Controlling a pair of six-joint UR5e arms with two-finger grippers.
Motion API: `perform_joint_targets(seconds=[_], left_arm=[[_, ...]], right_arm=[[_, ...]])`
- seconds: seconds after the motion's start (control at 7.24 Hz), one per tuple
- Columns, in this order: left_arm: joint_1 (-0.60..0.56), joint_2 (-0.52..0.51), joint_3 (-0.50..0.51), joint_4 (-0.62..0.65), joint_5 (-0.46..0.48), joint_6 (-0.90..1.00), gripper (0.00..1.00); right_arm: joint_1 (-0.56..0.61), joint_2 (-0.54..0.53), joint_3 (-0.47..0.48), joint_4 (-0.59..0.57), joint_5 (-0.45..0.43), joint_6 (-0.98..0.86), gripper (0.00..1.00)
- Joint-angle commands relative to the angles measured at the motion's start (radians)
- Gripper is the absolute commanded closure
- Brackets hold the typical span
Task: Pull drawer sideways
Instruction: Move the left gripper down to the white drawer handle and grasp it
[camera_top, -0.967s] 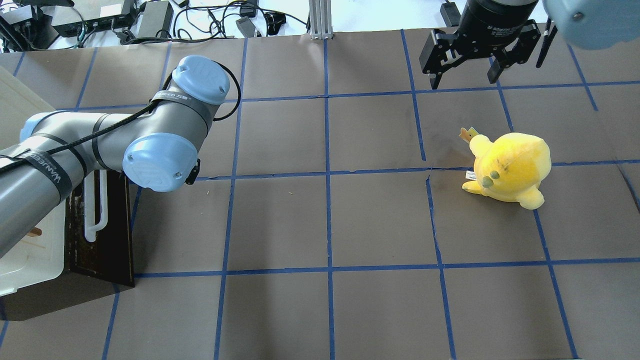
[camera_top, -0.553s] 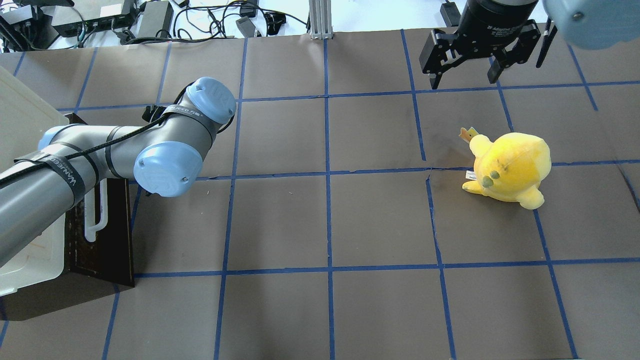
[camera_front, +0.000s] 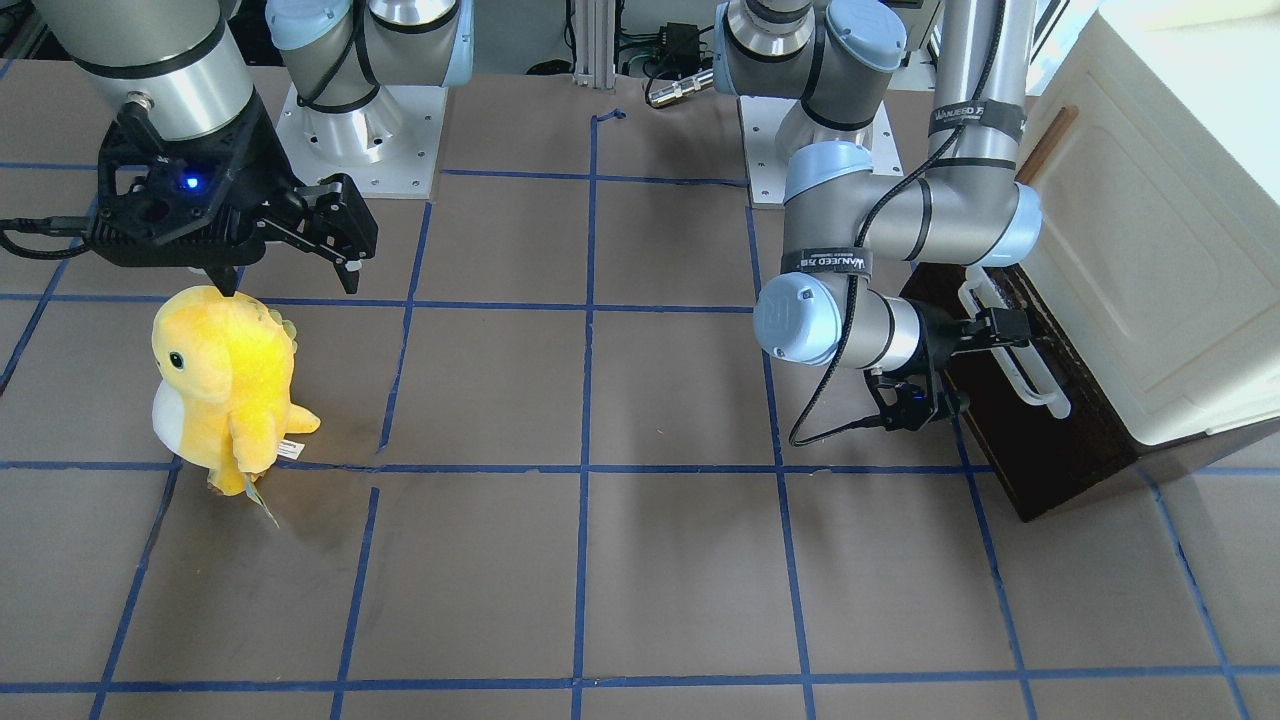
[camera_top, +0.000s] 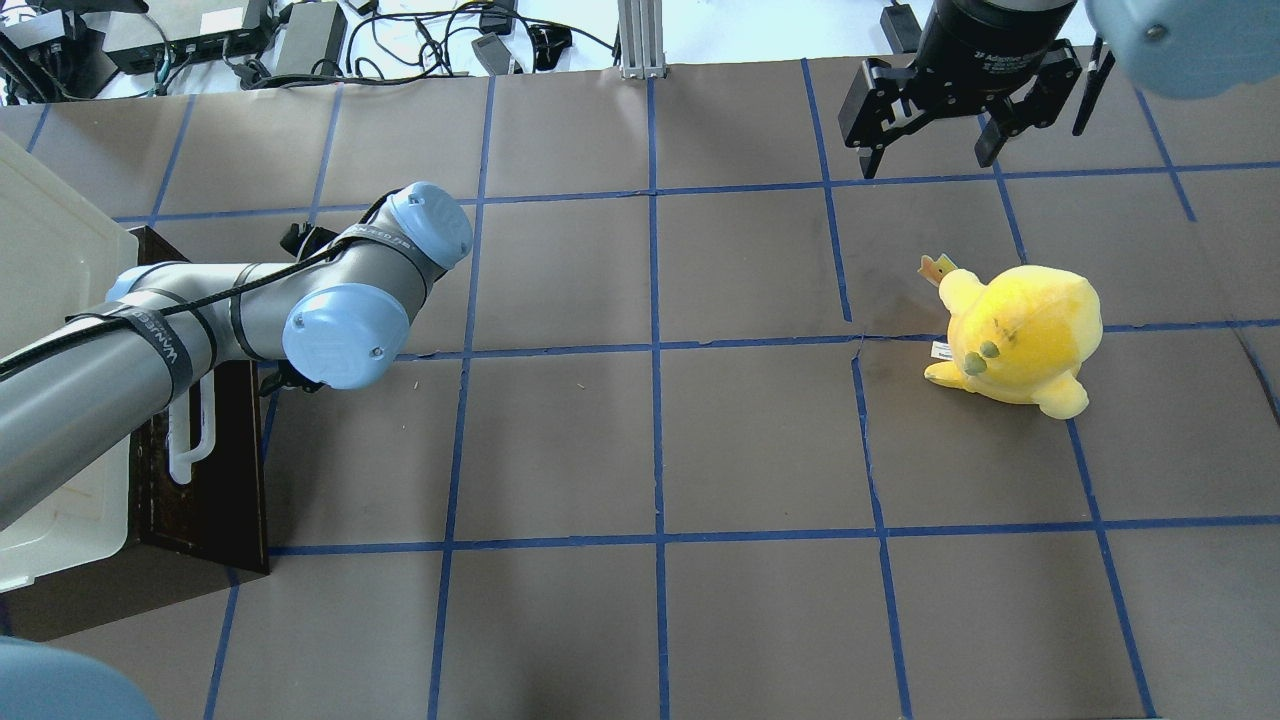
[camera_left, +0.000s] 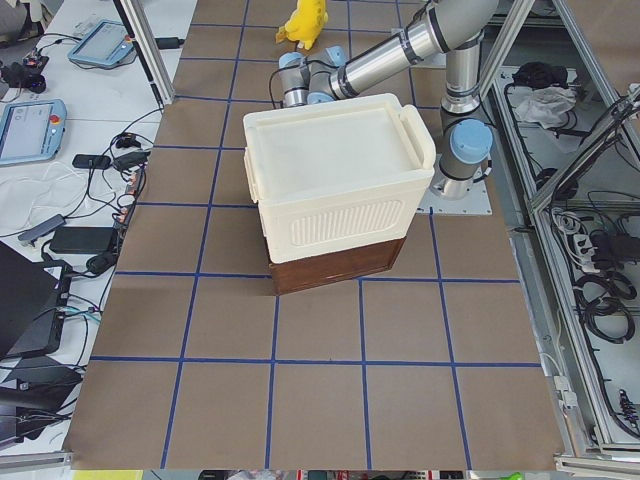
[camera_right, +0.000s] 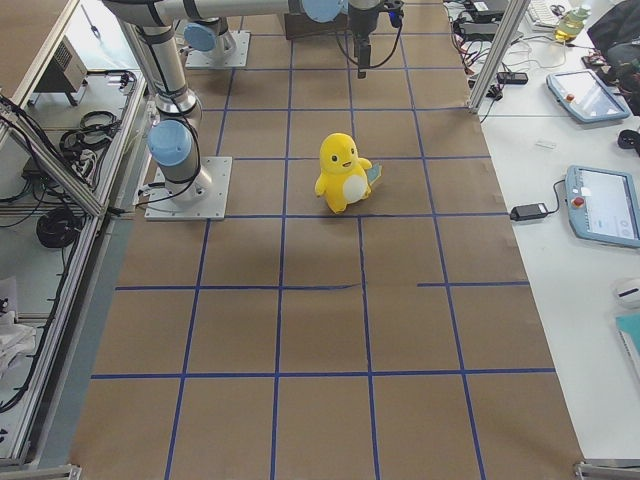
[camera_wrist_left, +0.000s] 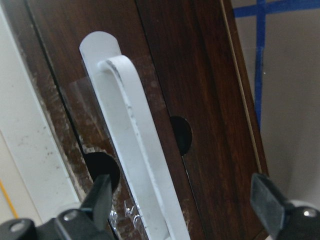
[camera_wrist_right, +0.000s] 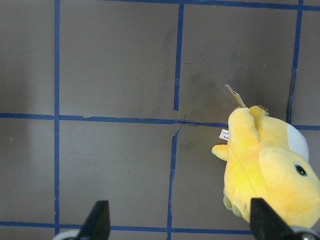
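Observation:
The dark brown drawer (camera_top: 205, 480) sits under the cream-white cabinet (camera_top: 50, 250) at the table's left end; it also shows in the front view (camera_front: 1050, 450). Its long white loop handle (camera_wrist_left: 127, 150) runs along the front (camera_front: 1030, 375). My left gripper (camera_wrist_left: 182, 205) is open, level with the drawer front, and the handle lies between its fingers (camera_wrist_left: 100, 197). In the front view the left gripper (camera_front: 1000, 325) is at the handle's upper end. In the overhead view my wrist hides it. My right gripper (camera_top: 925, 150) is open and empty, high at the far right.
A yellow plush toy (camera_top: 1020, 335) stands on the right half of the table, just in front of the right gripper (camera_front: 290, 275). The brown table cover (camera_top: 650, 440) has a blue tape grid. Cables and power bricks (camera_top: 300, 40) lie beyond the far edge.
My left arm has come down and swung in toward the drawer front, bringing the gripper to the white handle. The right arm and the plush toy have not moved.

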Motion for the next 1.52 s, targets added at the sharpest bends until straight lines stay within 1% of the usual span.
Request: perform_joint_targets(seconds=[0.0, 0.14, 0.28, 0.41, 0.55, 1.38], left_arm=[[-0.002, -0.017, 0.004, 0.000, 0.033, 0.001, 0.07], [0.000, -0.032, 0.008, 0.003, 0.045, -0.001, 0.10], [0.001, -0.037, 0.012, 0.003, 0.047, 0.004, 0.20], [0.000, -0.044, 0.011, 0.006, 0.056, 0.004, 0.25], [0.000, -0.038, 0.009, 0.003, 0.108, -0.001, 0.25], [0.003, -0.055, 0.001, 0.003, 0.104, -0.002, 0.41]], right_arm=[[0.000, 0.000, 0.000, 0.000, 0.000, 0.000, 0.00], [0.000, 0.000, 0.000, 0.000, 0.000, -0.002, 0.00], [0.000, 0.000, 0.000, 0.000, 0.000, 0.000, 0.00], [0.000, 0.000, 0.000, 0.000, 0.000, 0.000, 0.00], [0.000, 0.000, 0.000, 0.000, 0.000, 0.000, 0.00], [0.000, 0.000, 0.000, 0.000, 0.000, 0.000, 0.00]])
